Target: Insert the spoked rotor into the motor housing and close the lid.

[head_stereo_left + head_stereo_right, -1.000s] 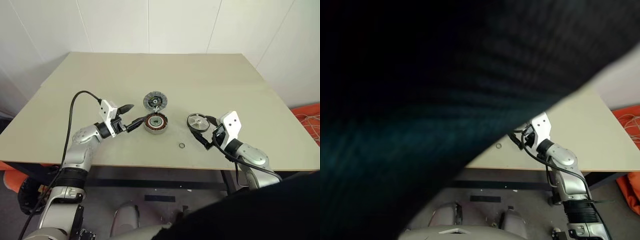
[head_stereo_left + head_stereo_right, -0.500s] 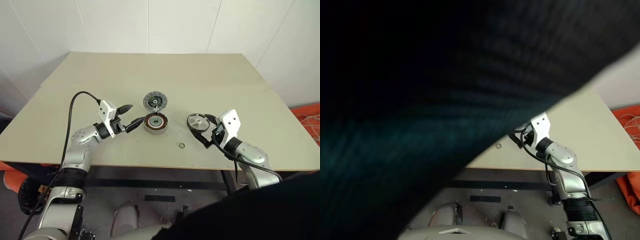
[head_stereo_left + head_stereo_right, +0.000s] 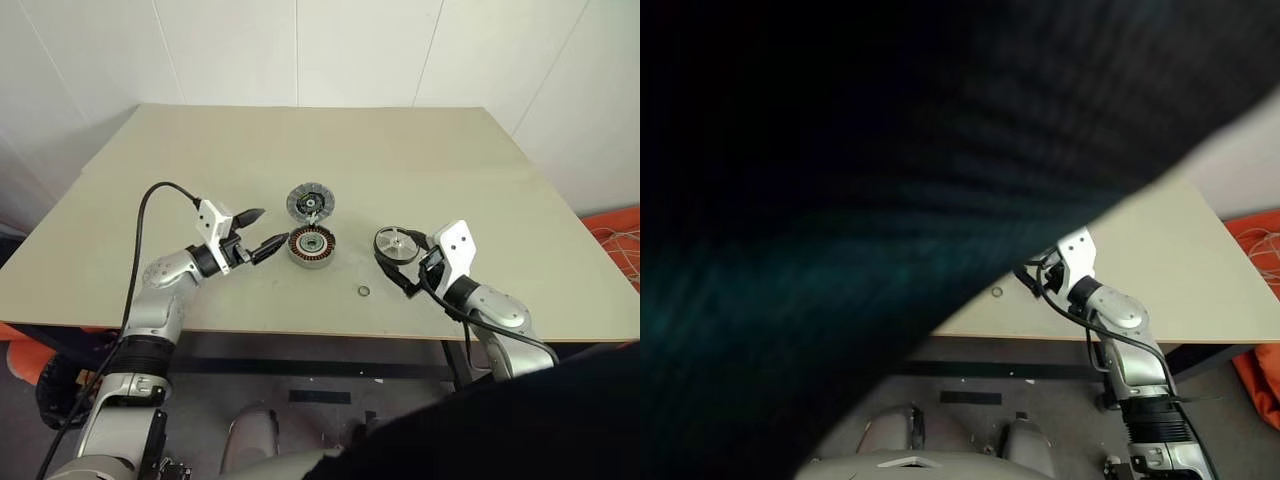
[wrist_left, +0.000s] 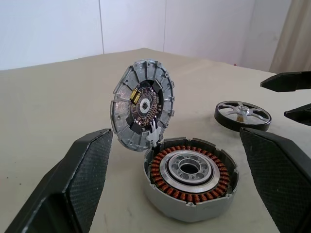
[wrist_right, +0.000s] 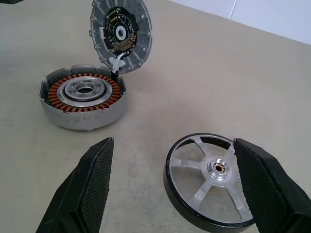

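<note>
Nothing has been picked up yet: the spoked rotor [image 3: 396, 244] lies flat on the beige table [image 3: 330, 150], hub facing up, off to the robot's right of the motor housing [image 3: 311, 246] and clear of it. The right gripper [image 3: 410, 264] is the nearer one by far; it sits low at the rotor's near side with its two black fingers [image 5: 95, 187] spread wide and empty, and in the right wrist view the black ring lies just ahead, toward one finger rather than centred between them. Since the wheel lies flat, its axis points straight up, so I would judge that the gripper has to shift across and close over the rim from the side before lifting. From there the rotor's way goes leftward to the housing, whose copper coils and silver hub are open to the top. The lid [image 3: 311, 202] stands tilted up on its hinge at the housing's far edge, ribbed rim and green-dotted centre facing the robot, so it does not bar the drop from above. The left gripper [image 3: 257, 233] hangs just beside the housing on its left, fingers also wide apart and holding nothing, well placed to steady the casing or tip the lid down afterwards. A small metal washer [image 3: 364, 291] lies loose near the table's front edge, between the two arms.
</note>
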